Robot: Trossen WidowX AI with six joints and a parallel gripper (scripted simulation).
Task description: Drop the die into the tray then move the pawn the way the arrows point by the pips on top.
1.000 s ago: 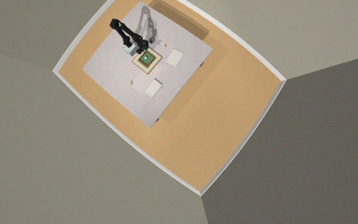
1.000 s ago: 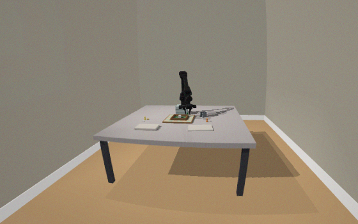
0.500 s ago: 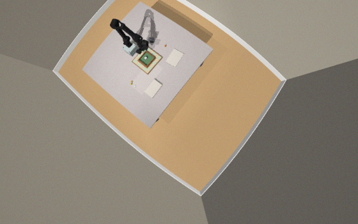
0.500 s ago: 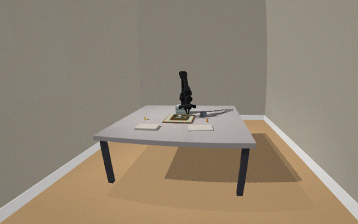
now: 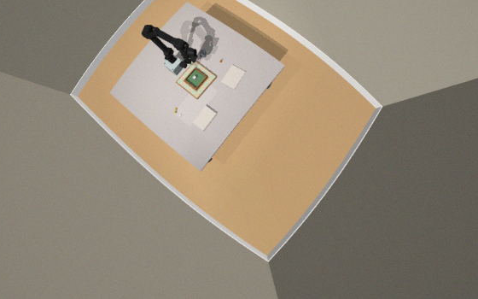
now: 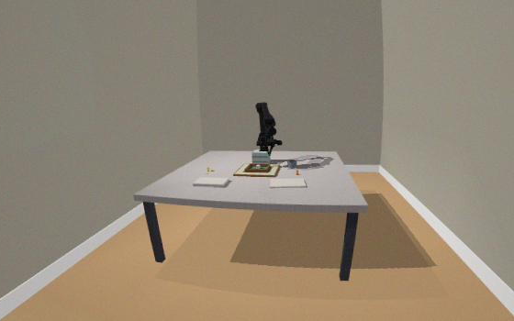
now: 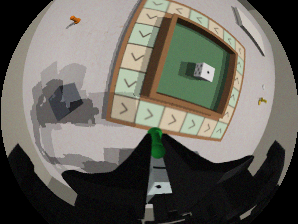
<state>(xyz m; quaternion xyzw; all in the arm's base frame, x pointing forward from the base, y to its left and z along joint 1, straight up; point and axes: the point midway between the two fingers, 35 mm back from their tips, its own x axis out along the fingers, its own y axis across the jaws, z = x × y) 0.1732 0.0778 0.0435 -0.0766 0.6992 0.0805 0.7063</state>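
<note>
Gripper: the green pawn [image 7: 157, 142] is pinched between the fingertips of the black gripper [image 5: 185, 64] [image 6: 266, 149] [image 7: 156, 137].
Pawn position: it is seen near the edge of the square-ringed board [image 5: 180, 88] [image 6: 242, 174] [image 7: 173, 119]; its height above the board cannot be told.
Die: the white die [image 5: 195, 77] [image 6: 258, 167] [image 7: 204, 72] is placed inside the green-floored dice tray [image 5: 198, 79] [image 6: 249, 169] [image 7: 175, 90].
Orange figure [image 5: 221, 61] [image 6: 297, 172] [image 7: 75, 20]: it is found on the table [image 5: 153, 85] [image 6: 247, 197] [image 7: 55, 50], apart from the board.
Pale slabs: two are laid flat, one [image 5: 233, 77] [image 6: 287, 183] and another [image 5: 205, 118] [image 6: 211, 182].
</note>
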